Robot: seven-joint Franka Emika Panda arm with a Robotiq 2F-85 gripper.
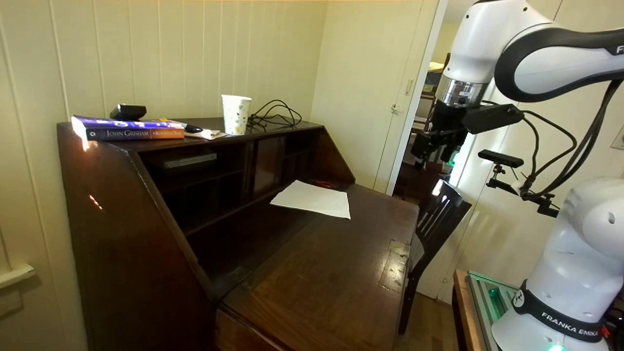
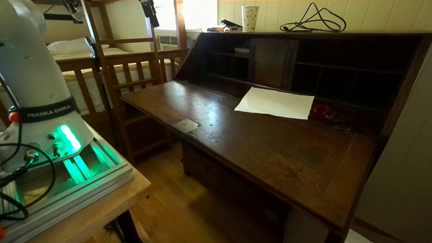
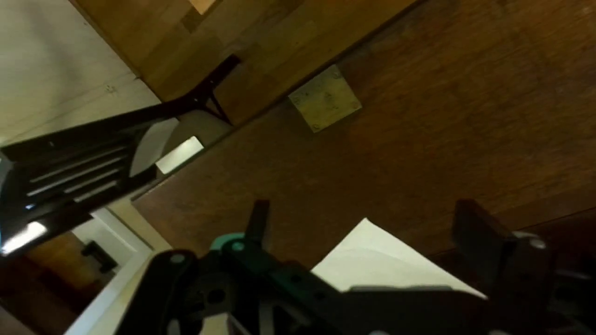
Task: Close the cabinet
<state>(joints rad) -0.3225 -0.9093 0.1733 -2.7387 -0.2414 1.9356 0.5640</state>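
Note:
The dark reddish-brown cabinet [image 1: 131, 234] stands against the wall, and it also shows in an exterior view [image 2: 270, 64]. Its wide hinged front panel [image 1: 321, 268] is folded down flat like a desktop, so the shelves and small inner door are exposed. The panel also shows in an exterior view [image 2: 270, 145] and in the wrist view [image 3: 419, 139], with a brass plate near its free edge. My gripper [image 1: 434, 158] hangs in the air above and beyond the panel's far end, apart from it. In the wrist view the gripper [image 3: 363, 207] is open and empty, fingers wide apart.
A white paper sheet [image 1: 314, 199] lies across the panel and the inner shelf. A red item [image 2: 321, 109] lies near it. A paper cup [image 1: 236, 114], books [image 1: 131, 130] and black cable [image 1: 275, 114] sit on top. A dark chair [image 1: 443, 214] stands beside the panel.

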